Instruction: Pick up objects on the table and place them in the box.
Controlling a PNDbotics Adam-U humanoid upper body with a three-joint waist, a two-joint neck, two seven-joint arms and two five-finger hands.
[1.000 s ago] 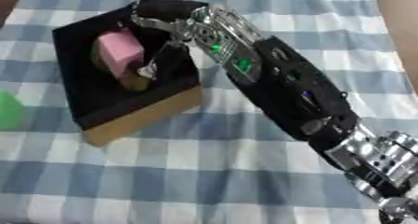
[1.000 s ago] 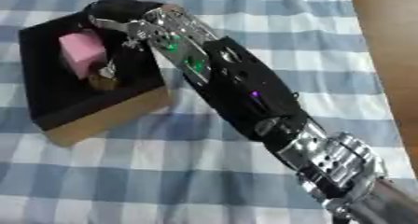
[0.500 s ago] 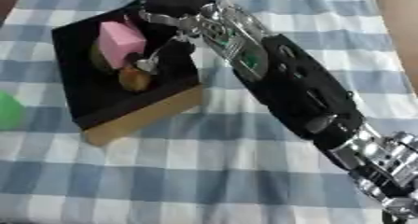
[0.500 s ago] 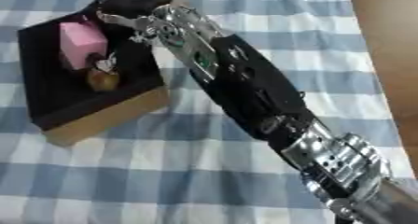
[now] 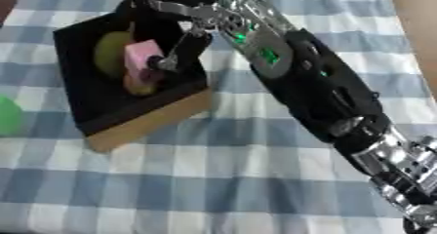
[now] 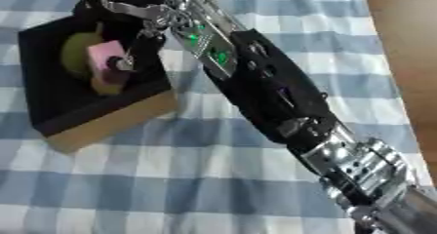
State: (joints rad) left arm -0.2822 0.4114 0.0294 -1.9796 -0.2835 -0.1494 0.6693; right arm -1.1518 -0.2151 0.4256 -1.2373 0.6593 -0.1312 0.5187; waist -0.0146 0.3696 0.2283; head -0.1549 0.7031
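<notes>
- The right hand (image 5: pixel 184 21) reached in from the lower right, its black and silver arm running diagonally across the cloth to the box at about 10 o'clock in the view.
- Its fingers (image 5: pixel 170 60) hung down over the box's right half, curled loosely, their tips at or just beside the pink block; whether they actually pinched it could not be told.
- The box (image 5: pixel 136 126), black inside with a tan cardboard side showing toward 5 o'clock, sat skewed on the blue and white checked tablecloth (image 5: pixel 213 179).
- Inside the box lay three things close together: a pink block (image 5: pixel 139 56) standing roughly upright, a yellow-green rounded object (image 5: pixel 109 52) just beside it toward 9 o'clock, and a smaller brownish-orange object (image 5: pixel 138 84) touching the block's lower end toward 6 o'clock.
- A green object (image 5: pixel 9 115) lay on the cloth at the left edge, at 9 o'clock, well apart from the box and only partly in view.
- Bare brown table (image 6: pixel 406 57) showed past the cloth's edge at 3 o'clock.
</notes>
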